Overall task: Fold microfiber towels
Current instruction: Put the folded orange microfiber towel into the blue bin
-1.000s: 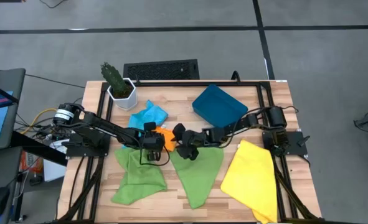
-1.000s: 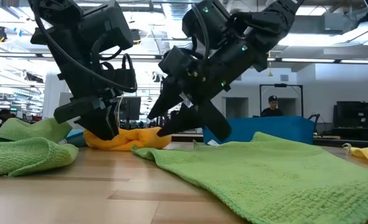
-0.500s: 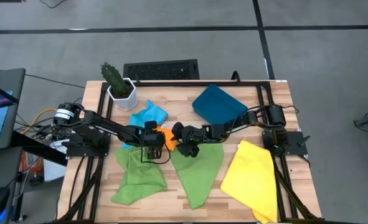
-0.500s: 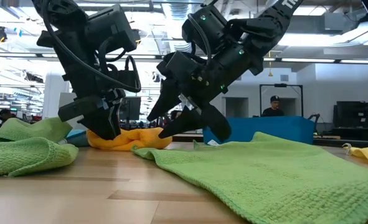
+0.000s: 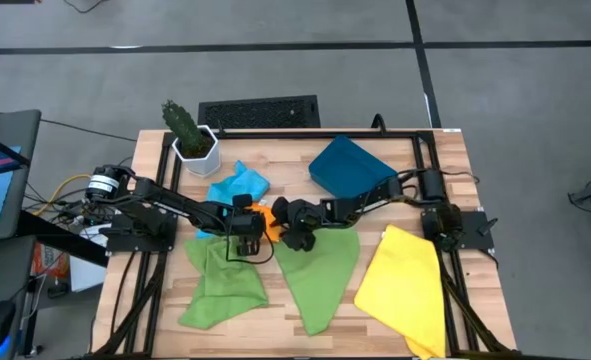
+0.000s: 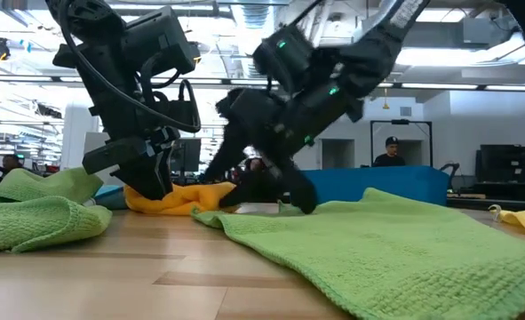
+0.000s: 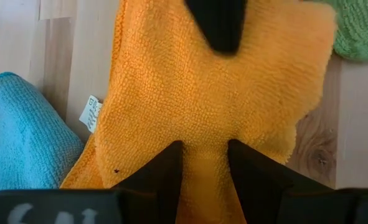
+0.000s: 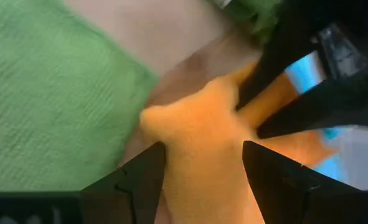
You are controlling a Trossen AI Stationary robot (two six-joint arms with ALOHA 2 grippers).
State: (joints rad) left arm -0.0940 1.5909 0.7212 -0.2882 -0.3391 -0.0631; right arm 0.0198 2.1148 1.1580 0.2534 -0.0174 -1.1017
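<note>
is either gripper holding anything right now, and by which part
The left gripper pinches a raised fold of the orange towel. The right gripper straddles the towel's corner, open, not yet gripping.

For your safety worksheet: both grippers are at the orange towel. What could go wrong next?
1. The left gripper pinches the orange towel while the open right gripper straddles its edge; the crowded fingers may collide.
2. The neighbouring green towel lies close and could get snagged.
</note>
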